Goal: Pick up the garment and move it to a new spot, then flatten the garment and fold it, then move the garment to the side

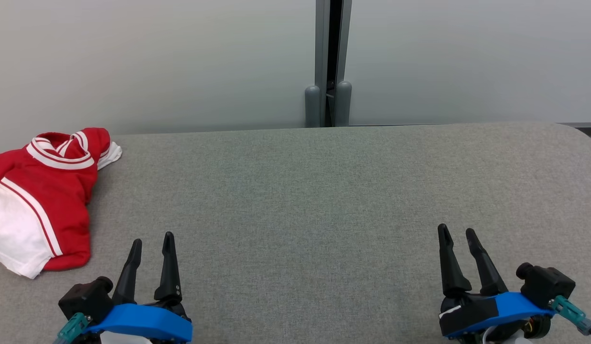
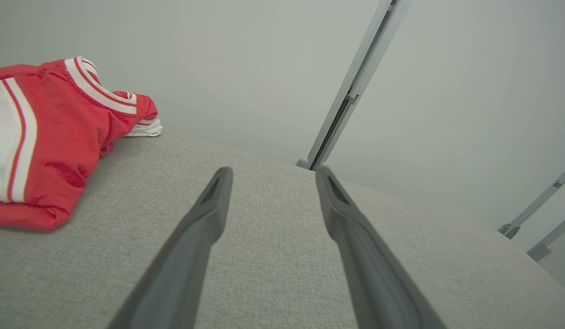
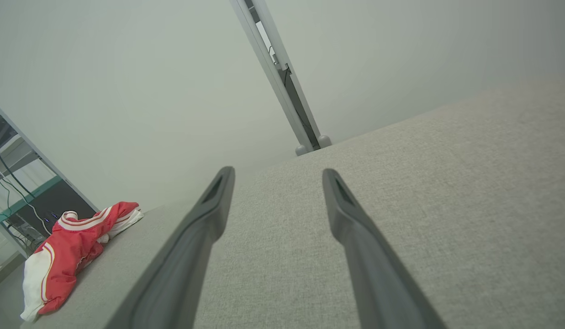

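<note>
So my left claw (image 1: 153, 238) is hanging out at about 7 o'clock over the grey table (image 1: 324, 191), fingers spread wide and gripping nothing. My right claw (image 1: 456, 229) is doing the same at 5 o'clock, wide and empty too. The red and white garment (image 1: 39, 191) is lying bunched up at 9 o'clock by the table's left edge, well apart from both.

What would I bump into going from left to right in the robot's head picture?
The red and white garment, left end effector, grey wall post, right end effector.
</note>
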